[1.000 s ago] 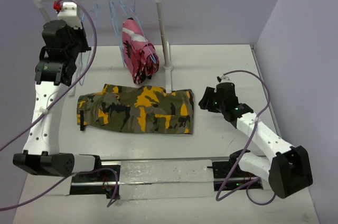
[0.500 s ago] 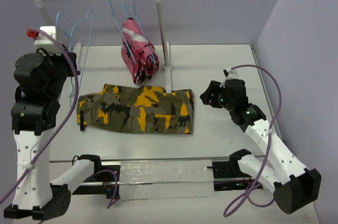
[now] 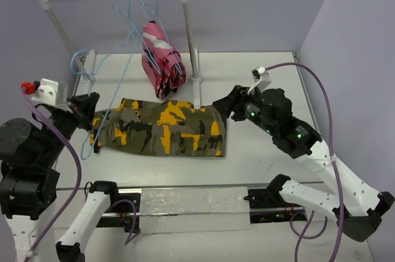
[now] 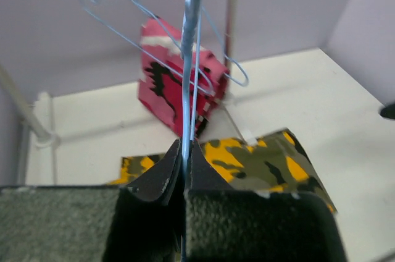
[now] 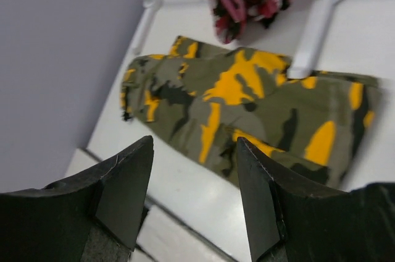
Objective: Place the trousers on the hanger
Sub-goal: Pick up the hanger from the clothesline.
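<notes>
Your trousers (image 3: 160, 129) lay folded flat on the desk (image 3: 259, 70): soft, floppy cloth that would likely sag, best taken at an edge. Your left hand (image 4: 184, 169) pinched the thin, light hanger (image 4: 188, 101) near their left end. Your right hand (image 5: 194, 151) hovered spread near their right end.

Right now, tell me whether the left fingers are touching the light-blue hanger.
Touching. The left wrist view shows the left fingers pinched shut on the hanger wire, with no gap on either side.
</notes>
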`<state>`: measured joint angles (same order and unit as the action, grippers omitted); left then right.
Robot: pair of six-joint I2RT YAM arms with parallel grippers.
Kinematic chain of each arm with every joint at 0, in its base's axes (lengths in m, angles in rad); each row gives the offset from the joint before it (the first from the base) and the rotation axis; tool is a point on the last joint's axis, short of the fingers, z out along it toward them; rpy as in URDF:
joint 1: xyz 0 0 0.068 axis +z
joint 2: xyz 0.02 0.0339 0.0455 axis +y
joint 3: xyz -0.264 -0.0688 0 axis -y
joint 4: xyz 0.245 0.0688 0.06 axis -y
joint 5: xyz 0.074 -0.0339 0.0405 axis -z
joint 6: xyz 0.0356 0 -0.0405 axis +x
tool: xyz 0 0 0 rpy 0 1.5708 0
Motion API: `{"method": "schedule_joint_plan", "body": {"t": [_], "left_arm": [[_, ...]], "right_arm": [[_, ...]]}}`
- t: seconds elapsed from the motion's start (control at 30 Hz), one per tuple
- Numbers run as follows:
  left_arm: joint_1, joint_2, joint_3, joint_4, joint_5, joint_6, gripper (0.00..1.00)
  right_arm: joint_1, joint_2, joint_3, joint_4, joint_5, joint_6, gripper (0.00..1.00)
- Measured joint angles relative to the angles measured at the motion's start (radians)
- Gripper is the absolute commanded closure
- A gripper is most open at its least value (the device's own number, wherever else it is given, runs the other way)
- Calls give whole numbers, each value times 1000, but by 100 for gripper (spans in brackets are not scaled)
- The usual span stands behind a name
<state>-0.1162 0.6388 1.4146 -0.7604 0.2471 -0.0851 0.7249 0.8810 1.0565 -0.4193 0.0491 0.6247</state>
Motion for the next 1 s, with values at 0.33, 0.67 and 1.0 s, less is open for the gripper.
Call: {"method": "schedule_joint_plan", "body": {"t": [0.33,0.67,1.0], "left_arm": [[0,-91,-370,120,239,-210,100],[-52,79,-445,176,235,-276,100],[-254,-1,-571,229,193,-264,100]], "right_arm": [[205,119,-22,203,79,243,39],[322,202,96,193,268,303,41],[370,337,110,197,256,379,42]]}}
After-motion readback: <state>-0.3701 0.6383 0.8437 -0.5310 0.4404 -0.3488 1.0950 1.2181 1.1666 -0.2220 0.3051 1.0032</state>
